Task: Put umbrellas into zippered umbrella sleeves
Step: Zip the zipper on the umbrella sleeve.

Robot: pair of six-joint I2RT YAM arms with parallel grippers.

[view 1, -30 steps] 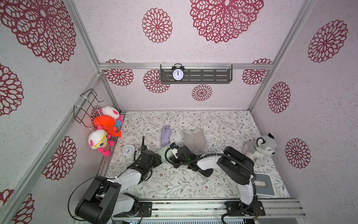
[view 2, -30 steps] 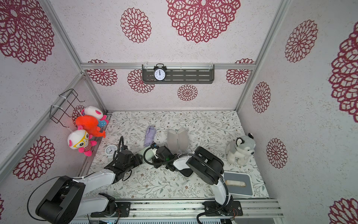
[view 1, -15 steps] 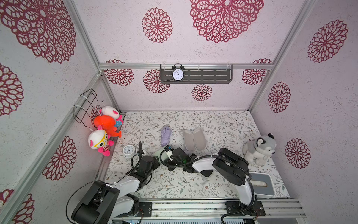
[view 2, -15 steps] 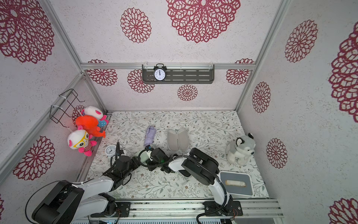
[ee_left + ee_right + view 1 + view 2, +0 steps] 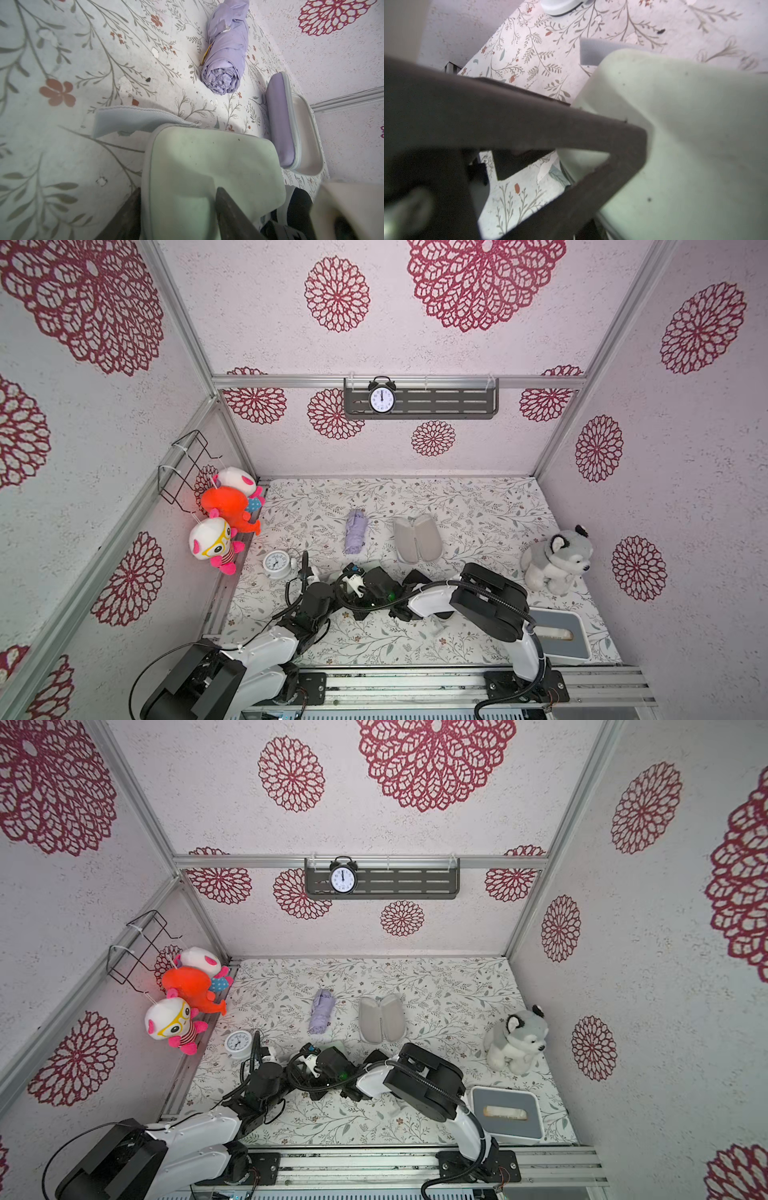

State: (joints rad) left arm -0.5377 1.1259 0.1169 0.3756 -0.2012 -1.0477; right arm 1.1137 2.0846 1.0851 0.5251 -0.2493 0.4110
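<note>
A mint green sleeve (image 5: 207, 162) lies shut on the floral mat, with a pale grey ribbed strip (image 5: 133, 121) beside it. My left gripper (image 5: 178, 189) is half open on it, one finger at its zip edge and the other pressed on its shell. My right gripper (image 5: 638, 145) is shut, its tip against the same sleeve (image 5: 685, 124); whether it pinches anything is hidden. In both top views the two grippers cover this sleeve. Farther back lie a rolled lilac umbrella (image 5: 355, 536) (image 5: 224, 62) and an open lilac sleeve (image 5: 417, 537) (image 5: 291, 133) with its grey lining up.
A small white clock (image 5: 277, 565) stands left of the grippers. A husky plush (image 5: 557, 560) and a grey box (image 5: 559, 635) are at the right. Plush toys (image 5: 224, 510) hang on the left wall. Something black (image 5: 297, 201) lies under the right arm.
The right gripper has slid a little leftward along the mint sleeve. The left wrist has drawn back slightly toward the front. Less of the mint sleeve shows from above.
</note>
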